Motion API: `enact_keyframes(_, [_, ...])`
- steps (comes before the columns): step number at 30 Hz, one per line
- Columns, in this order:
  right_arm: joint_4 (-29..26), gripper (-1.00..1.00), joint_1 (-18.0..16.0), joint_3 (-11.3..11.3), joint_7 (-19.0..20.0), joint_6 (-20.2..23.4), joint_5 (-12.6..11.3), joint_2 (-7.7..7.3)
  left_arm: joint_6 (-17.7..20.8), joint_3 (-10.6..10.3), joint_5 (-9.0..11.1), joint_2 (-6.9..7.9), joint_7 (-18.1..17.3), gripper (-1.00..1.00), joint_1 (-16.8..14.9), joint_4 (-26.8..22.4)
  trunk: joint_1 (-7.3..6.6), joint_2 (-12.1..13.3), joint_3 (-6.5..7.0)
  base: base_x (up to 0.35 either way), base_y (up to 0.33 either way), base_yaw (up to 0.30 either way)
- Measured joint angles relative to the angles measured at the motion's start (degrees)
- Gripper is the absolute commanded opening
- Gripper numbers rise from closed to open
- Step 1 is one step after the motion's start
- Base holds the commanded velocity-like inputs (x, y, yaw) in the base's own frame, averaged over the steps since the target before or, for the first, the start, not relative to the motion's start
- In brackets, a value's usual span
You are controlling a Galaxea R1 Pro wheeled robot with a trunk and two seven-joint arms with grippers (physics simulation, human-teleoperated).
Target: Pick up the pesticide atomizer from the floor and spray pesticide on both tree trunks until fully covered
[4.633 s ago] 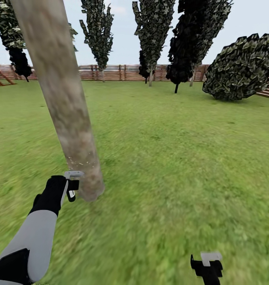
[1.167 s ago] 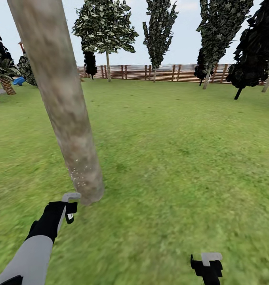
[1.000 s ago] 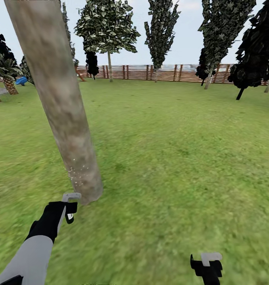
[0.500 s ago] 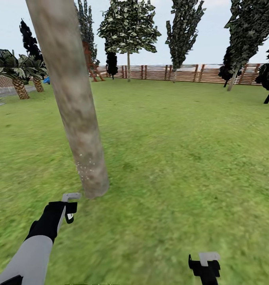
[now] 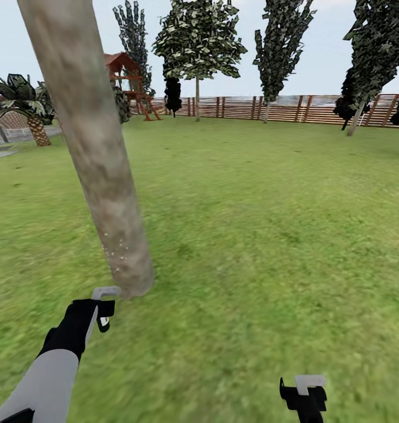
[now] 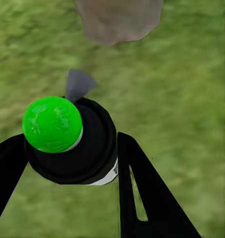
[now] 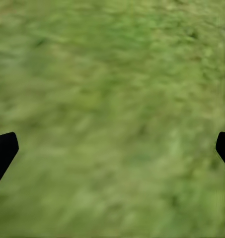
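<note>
Fingers of the left gripper [image 5: 107, 308] are closed around the pesticide atomizer [image 5: 105, 292] in the head view, low at the left, with the gripper's pale piece just beside the foot of a thick mottled grey-brown tree trunk [image 5: 96, 147] that leans up out of frame. White flecks dot the trunk's lower part. The right gripper [image 5: 304, 395] hangs low at the right over the grass floor [image 5: 270, 235]. A brown slat fence [image 5: 293, 108] and leafy trees stand far behind.

Left wrist view: two black fingers [image 6: 142, 188] clamp the atomizer's [image 6: 67, 139] black body; its cap is bright green, and its grey nozzle points at the trunk base [image 6: 119, 20].

Right wrist view: black fingertips [image 7: 3, 151] sit spread wide apart at the frame's edges, holding nothing, with blurred grass [image 7: 112, 119] between them.
</note>
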Motion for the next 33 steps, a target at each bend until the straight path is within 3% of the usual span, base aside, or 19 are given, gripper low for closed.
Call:
enact_keyframes(13, [0.0,1.0,0.0,0.0,0.0,0.0,0.0,0.09,0.1,-0.1,0.3,-0.24,0.0,-1.0,0.0,-0.1,0.0,0.0,0.0,0.078,-0.265,0.225])
enact_keyframes(17, [0.0,1.0,0.0,0.0,0.0,0.0,0.0,0.02,0.0,-0.7,1.2,-1.89,0.0,-1.0,-0.4,-0.8,0.01,0.0,0.0,0.104,-0.117,0.277])
enact_keyframes(21, [0.0,1.0,0.0,0.0,0.0,0.0,0.0,0.01,0.2,-1.0,1.2,-2.18,0.0,-1.0,-1.0,-0.9,0.01,0.0,0.0,0.009,-0.01,0.277])
enact_keyframes(28, [0.0,1.0,0.0,0.0,0.0,0.0,0.0,0.01,1.0,-1.3,1.5,-3.19,-0.3,-1.0,-8.8,-1.2,0.01,0.0,0.01,0.0,0.0,0.196])
enact_keyframes(31, [0.0,1.0,0.0,0.0,0.0,0.0,0.0,-0.06,1.1,-1.5,1.3,-3.91,-0.4,-1.0,-10.4,-0.8,0.01,0.0,0.0,0.0,0.0,0.013])
enact_keyframes(33, [0.0,1.0,0.0,0.0,0.0,0.0,0.1,-0.08,1.1,-1.9,1.2,-3.39,-0.2,-1.0,-12.5,-0.4,0.01,0.0,0.01,0.0,0.0,0.001])
